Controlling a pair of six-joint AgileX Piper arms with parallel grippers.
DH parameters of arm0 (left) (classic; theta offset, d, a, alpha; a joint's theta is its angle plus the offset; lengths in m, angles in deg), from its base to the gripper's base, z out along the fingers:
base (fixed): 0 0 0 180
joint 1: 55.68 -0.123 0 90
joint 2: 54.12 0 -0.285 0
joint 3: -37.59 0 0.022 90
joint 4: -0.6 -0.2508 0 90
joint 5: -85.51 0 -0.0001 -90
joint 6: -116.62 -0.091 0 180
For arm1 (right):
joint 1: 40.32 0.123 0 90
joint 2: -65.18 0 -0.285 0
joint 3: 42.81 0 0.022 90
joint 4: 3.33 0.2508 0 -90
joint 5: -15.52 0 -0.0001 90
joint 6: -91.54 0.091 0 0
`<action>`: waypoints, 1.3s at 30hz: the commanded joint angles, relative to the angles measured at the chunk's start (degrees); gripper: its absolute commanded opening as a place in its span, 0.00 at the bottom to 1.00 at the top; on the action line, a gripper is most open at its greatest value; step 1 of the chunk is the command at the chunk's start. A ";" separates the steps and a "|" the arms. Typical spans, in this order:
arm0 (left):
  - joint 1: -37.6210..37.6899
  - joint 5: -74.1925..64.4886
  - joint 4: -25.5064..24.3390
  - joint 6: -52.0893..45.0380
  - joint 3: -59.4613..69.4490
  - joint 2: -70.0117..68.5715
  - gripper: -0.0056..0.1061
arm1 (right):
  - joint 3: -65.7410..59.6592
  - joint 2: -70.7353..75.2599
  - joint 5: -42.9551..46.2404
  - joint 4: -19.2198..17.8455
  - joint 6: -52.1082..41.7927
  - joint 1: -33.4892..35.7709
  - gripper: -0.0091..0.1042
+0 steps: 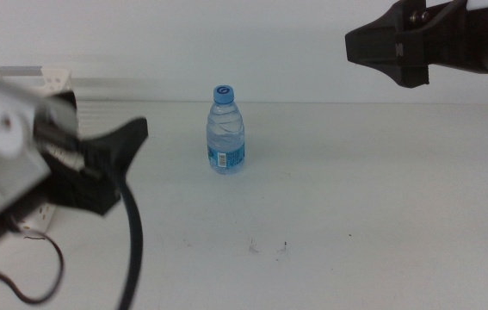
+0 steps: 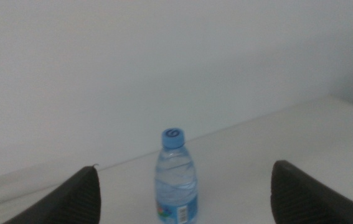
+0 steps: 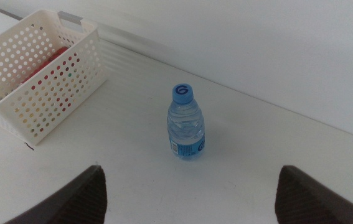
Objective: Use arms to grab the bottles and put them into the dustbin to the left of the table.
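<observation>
Water bottle [image 1: 225, 131] upright near worktop's [image 1: 355, 198] far edge.
Both grippers' fingers spread, empty; basket [image 3: 36, 74] holds sth red, prob. can.

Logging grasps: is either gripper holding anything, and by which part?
Nothing is held. The left gripper and right gripper are open; the water bottle stands free.
</observation>
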 commanded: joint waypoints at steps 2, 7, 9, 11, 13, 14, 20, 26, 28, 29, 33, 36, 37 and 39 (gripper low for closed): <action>2.44 14.05 -1.79 5.28 7.27 -0.06 0.89 | 0.44 0.20 0.57 0.05 -0.64 0.10 0.85; 2.44 22.43 -11.00 13.41 12.50 3.64 0.89 | 0.44 0.20 0.57 0.05 -0.64 0.10 0.85; 2.44 22.81 -12.62 13.41 12.50 6.17 0.89 | 0.44 0.20 0.57 0.05 -0.64 0.10 0.85; 2.44 24.11 -13.64 13.41 12.50 9.40 0.89 | 0.44 0.20 0.57 0.05 -0.64 0.10 0.85; 2.44 26.29 -13.01 13.41 12.50 12.84 0.89 | 0.44 0.20 0.57 0.05 -0.64 0.10 0.85; 2.44 27.69 -12.31 13.41 12.50 14.90 0.89 | 0.44 0.20 0.57 0.05 -0.64 0.10 0.85; 2.33 36.16 -10.77 13.41 12.50 25.71 0.89 | 0.44 0.20 0.57 0.05 -0.64 0.10 0.85; 0.63 46.60 -10.07 13.39 12.50 35.12 0.89 | 0.44 0.20 0.57 0.05 -0.64 0.10 0.85; -0.83 49.43 -11.49 14.33 12.38 38.20 0.89 | 0.44 0.20 0.57 0.05 -0.64 0.10 0.85; -1.79 50.07 -12.76 14.86 11.79 39.55 0.89 | 0.44 0.20 0.57 0.05 -0.64 0.10 0.85; -4.89 49.18 -18.86 15.78 8.21 43.71 0.89 | 0.44 0.20 0.57 0.05 -0.64 0.10 0.85; -6.11 48.96 -21.31 16.63 4.56 47.01 0.89 | 0.44 0.20 0.57 0.05 -0.64 0.10 0.85; -6.24 48.96 -21.46 16.63 3.34 48.13 0.89 | 0.44 0.20 0.57 0.05 -0.64 0.10 0.85; -6.24 48.78 -21.46 16.63 0.97 50.19 0.89 | 0.44 0.20 0.57 0.05 -0.64 0.10 0.85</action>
